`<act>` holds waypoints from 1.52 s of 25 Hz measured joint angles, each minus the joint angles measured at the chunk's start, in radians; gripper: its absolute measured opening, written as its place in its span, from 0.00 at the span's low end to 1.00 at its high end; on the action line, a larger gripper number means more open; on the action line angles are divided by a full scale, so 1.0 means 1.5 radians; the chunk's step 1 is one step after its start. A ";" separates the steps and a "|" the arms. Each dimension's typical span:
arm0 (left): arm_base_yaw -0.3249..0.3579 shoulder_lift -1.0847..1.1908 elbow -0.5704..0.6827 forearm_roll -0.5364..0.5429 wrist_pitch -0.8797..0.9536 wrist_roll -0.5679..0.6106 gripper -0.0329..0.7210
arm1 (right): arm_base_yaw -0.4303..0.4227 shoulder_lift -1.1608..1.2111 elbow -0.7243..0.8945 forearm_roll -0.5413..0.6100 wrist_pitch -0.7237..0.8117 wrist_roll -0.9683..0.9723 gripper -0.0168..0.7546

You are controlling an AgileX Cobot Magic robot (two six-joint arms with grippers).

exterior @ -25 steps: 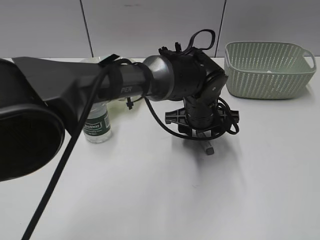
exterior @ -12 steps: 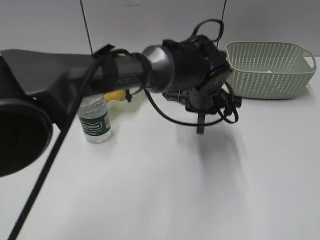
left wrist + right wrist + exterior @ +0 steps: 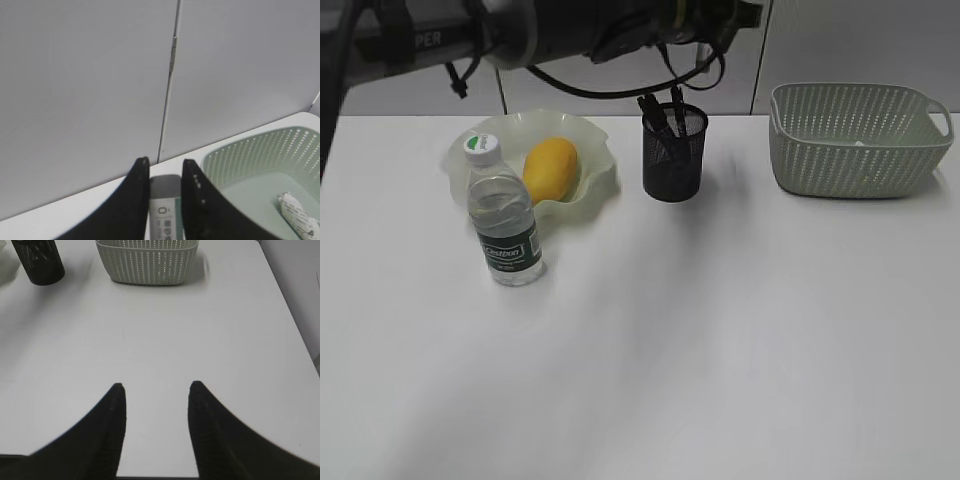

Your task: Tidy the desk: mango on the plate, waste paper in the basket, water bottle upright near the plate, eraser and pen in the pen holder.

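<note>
At left of the exterior view, the clear ribbed water bottle (image 3: pixel 504 227) stands upright beside the ruffled glassy plate (image 3: pixel 600 176) cradling the smooth mango (image 3: pixel 551 169) — then the mesh pen holder (image 3: pixel 673 154) and, far right, the woven basket (image 3: pixel 858 137) holding the crumpled waste paper (image 3: pixel 299 218). The left gripper (image 3: pixel 166 197) pinches a grey-white eraser (image 3: pixel 166 206) narrowly; the right gripper (image 3: pixel 156 410) gapes half-wide over bare desk (image 3: pixel 200 340) — nothing held.

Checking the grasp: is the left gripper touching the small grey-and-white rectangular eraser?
Touching. The left wrist view shows the left gripper with both black fingers pressed against the eraser.
</note>
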 joint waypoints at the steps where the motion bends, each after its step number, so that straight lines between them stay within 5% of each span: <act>1: 0.008 0.011 0.000 0.000 -0.017 -0.001 0.22 | 0.000 0.000 0.000 0.000 0.000 0.000 0.46; 13: 0.027 0.061 0.001 0.026 0.015 -0.001 0.23 | 0.000 0.000 0.000 0.000 0.000 0.000 0.46; 21: 0.030 0.061 0.001 0.023 0.022 -0.001 0.56 | 0.000 0.000 0.000 0.000 0.000 0.000 0.46; 27: 0.028 -0.024 0.004 -0.017 0.096 0.006 0.59 | 0.000 0.000 0.000 0.000 0.000 0.000 0.46; 29: 0.028 -0.081 0.023 -0.078 0.139 0.089 0.53 | 0.000 0.000 0.000 0.000 0.000 0.000 0.46; 34: 0.027 -0.248 0.175 -0.422 0.233 0.521 0.41 | 0.000 0.000 0.000 0.000 0.000 0.000 0.46; 38: 0.027 -0.435 0.389 -0.511 0.274 0.633 0.40 | 0.000 0.000 0.000 0.000 0.000 0.000 0.46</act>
